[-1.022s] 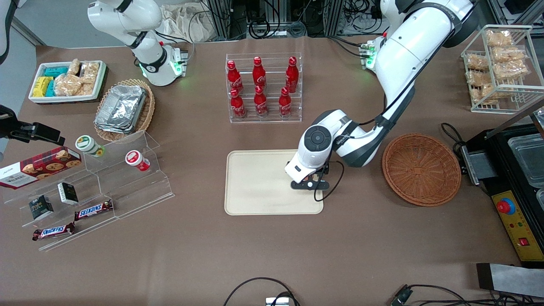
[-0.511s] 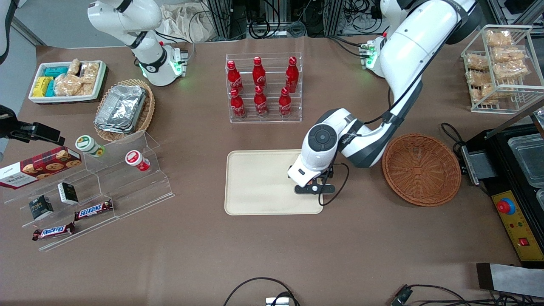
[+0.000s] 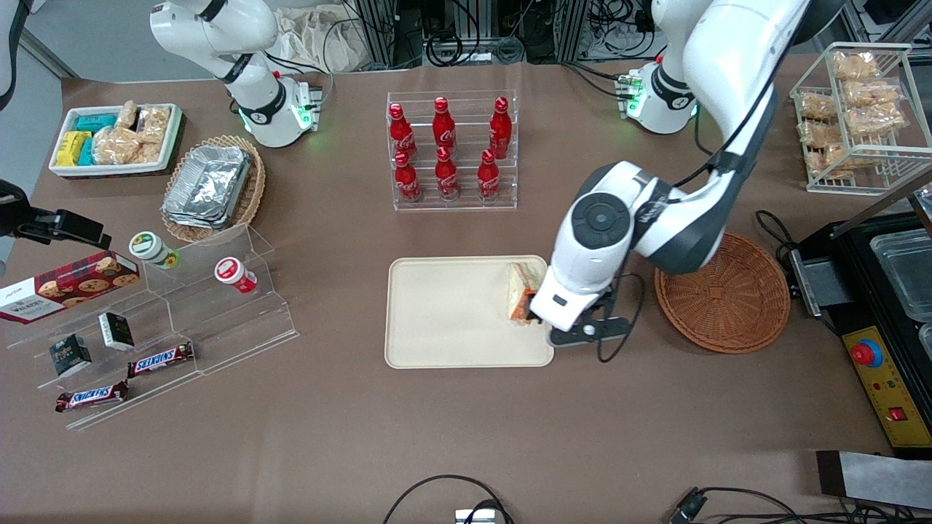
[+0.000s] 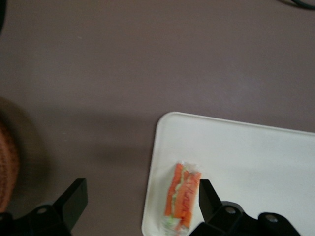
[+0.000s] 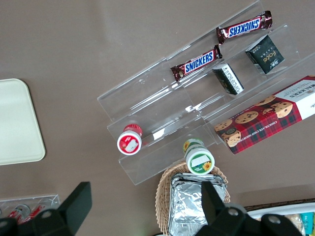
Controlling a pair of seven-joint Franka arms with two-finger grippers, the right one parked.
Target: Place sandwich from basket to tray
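Observation:
The wrapped sandwich (image 3: 520, 292) lies on the cream tray (image 3: 444, 313), at the tray's end nearest the round reddish-brown basket (image 3: 721, 290). Its orange filling edge shows on the sandwich (image 4: 182, 196) in the left wrist view, just inside the tray (image 4: 256, 162) rim. My left gripper (image 3: 561, 313) hangs above that tray edge, between sandwich and basket. The gripper (image 4: 140, 199) is open, its fingers (image 4: 74, 196) spread wide. One finger stands beside the sandwich without holding it. The basket holds nothing.
A clear rack of red bottles (image 3: 451, 149) stands farther from the camera than the tray. A tiered acrylic stand (image 3: 167, 313) with snacks and an oval basket of foil containers (image 3: 212, 188) lie toward the parked arm's end. A wire snack rack (image 3: 859, 109) and a black machine (image 3: 874, 306) sit toward the working arm's end.
My gripper has lifted and shifted off the tray toward the basket. The sandwich, hidden under the hand before, now lies uncovered on the tray.

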